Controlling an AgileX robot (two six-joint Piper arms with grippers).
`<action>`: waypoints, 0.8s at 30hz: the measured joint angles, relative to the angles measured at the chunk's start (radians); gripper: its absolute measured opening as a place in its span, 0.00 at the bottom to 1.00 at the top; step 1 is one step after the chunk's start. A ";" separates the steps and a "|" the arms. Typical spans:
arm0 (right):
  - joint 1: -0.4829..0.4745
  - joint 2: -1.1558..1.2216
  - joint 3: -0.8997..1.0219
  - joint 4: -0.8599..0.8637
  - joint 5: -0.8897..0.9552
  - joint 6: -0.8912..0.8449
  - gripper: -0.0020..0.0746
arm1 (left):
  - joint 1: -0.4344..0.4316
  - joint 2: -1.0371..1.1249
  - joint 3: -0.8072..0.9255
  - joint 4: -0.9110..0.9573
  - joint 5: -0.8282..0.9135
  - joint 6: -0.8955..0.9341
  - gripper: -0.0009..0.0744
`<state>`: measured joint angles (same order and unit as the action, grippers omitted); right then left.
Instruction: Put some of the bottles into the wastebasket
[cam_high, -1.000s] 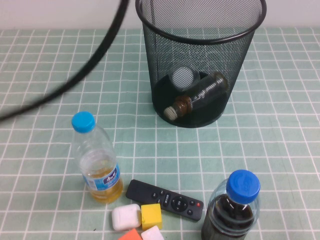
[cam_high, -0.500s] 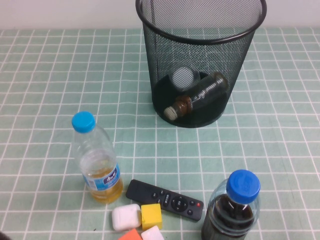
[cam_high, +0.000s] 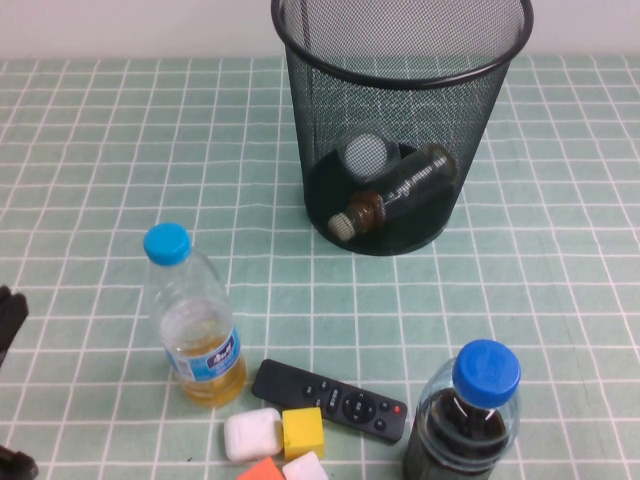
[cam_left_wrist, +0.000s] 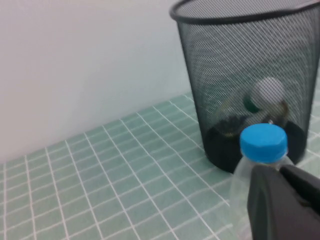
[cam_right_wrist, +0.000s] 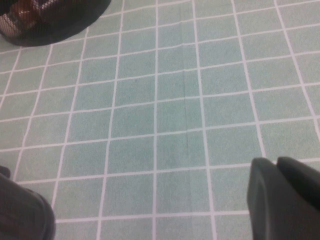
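Observation:
The black wire-mesh wastebasket (cam_high: 400, 60) stands at the back centre of the table. Both clear bottles lie on their sides inside it: the squat one with beige cap and brown neck (cam_high: 395, 195) and the white-capped one (cam_high: 366, 153) behind it. My left gripper (cam_left_wrist: 150, 215) is low at the table's left edge (cam_high: 8, 318), open and empty. One finger (cam_left_wrist: 280, 205) shows in front of the blue-capped yellow bottle (cam_left_wrist: 264, 145), with the basket (cam_left_wrist: 250, 75) beyond. My right gripper (cam_right_wrist: 150, 200) is open and empty over bare tiles, out of the high view.
A blue-capped bottle of yellow liquid (cam_high: 195, 320) stands front left. A blue-capped bottle of dark liquid (cam_high: 468, 420) stands front right. A black remote (cam_high: 330, 398) and several small coloured blocks (cam_high: 285, 440) lie between them. The basket's base (cam_right_wrist: 50, 15) shows in the right wrist view.
The black cable that crossed the upper left one second ago has left the high view. My left gripper has come into view at the left edge. The bottles have not moved.

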<state>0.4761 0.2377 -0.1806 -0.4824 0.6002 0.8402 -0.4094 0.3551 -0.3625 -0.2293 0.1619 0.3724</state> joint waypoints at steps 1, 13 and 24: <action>0.000 0.000 0.000 0.000 0.000 0.000 0.02 | 0.000 -0.018 0.035 0.002 -0.046 -0.005 0.01; 0.000 0.000 0.000 0.000 0.000 0.000 0.02 | 0.335 -0.358 0.349 0.055 -0.275 -0.123 0.01; 0.000 0.000 0.000 0.000 -0.002 0.000 0.02 | 0.390 -0.364 0.388 0.097 -0.001 -0.233 0.01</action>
<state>0.4761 0.2377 -0.1806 -0.4824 0.5980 0.8402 -0.0193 -0.0093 0.0260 -0.1322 0.1610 0.1398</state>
